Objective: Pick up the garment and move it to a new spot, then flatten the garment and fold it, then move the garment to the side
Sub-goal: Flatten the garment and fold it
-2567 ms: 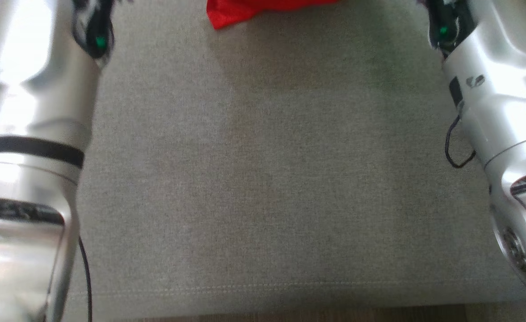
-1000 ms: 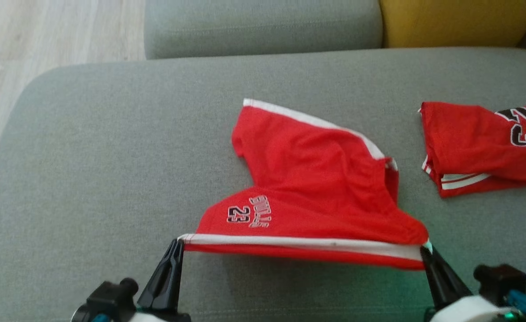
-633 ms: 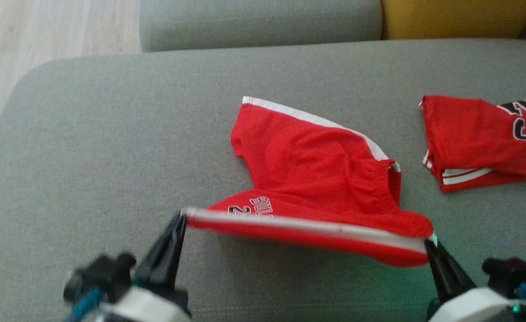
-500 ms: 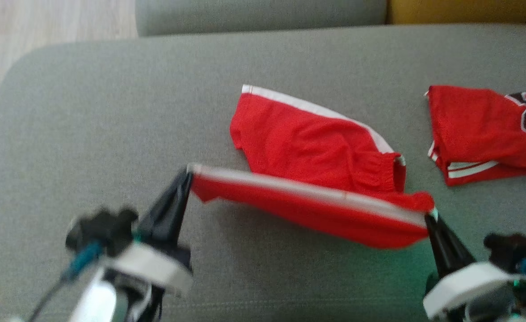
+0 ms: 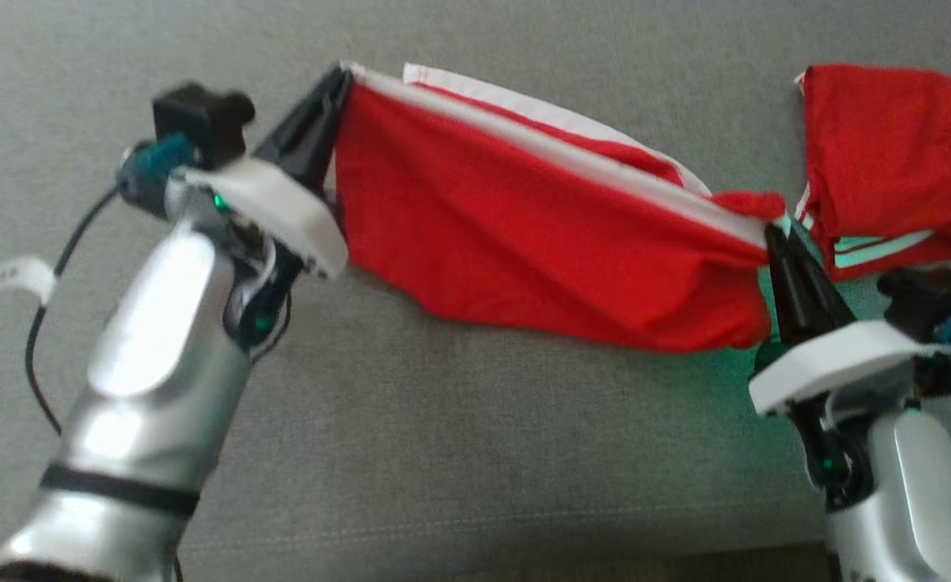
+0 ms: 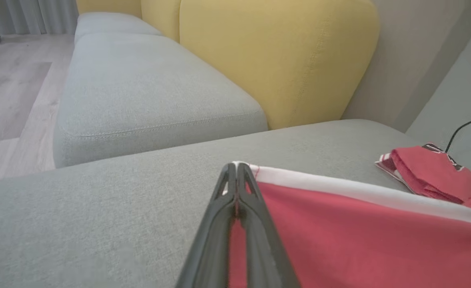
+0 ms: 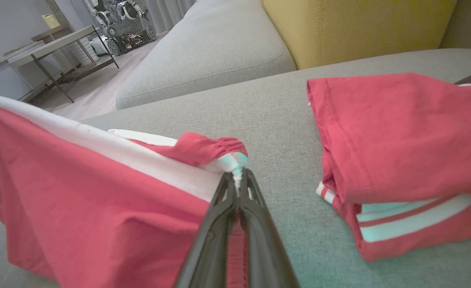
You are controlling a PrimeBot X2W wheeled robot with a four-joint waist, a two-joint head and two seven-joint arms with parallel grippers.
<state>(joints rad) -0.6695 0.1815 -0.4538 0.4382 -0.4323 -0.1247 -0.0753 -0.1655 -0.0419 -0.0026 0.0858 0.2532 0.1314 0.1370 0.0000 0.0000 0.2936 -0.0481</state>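
In the left wrist view, the left end effector [image 6: 235,167] at bottom centre is pinched tight on one corner of the red garment [image 6: 359,240]. The garment's white-striped edge runs off to the right of the frame above the grey sofa cushion [image 6: 99,224]. A yellow backrest [image 6: 279,60] stands at the top.

In the right wrist view, the right end effector [image 7: 238,176] is clamped on the other corner, at the gathered waistband mid-frame. A red jersey [image 7: 399,140] lies folded at the right, near that grip but apart from it.

In the head view, the garment spans the upper middle of the frame. Its held edge is stretched between the two end effectors and the cloth hangs from it down to the cushion. A second white-striped edge lies on the cushion just behind the held one. This looks like the folding step. To do it well, both arms should travel at one pace so the edge stays taut. They should lower stripe onto stripe and let go only once the cloth rests. The right corner should also stay clear of the jersey.

Half a second earlier the held edge stood well short of the far stripe, with a broad stretch of red between them. Now it sits almost over that stripe. The camera has tipped down too, so part of the shift in the frame comes from the camera.
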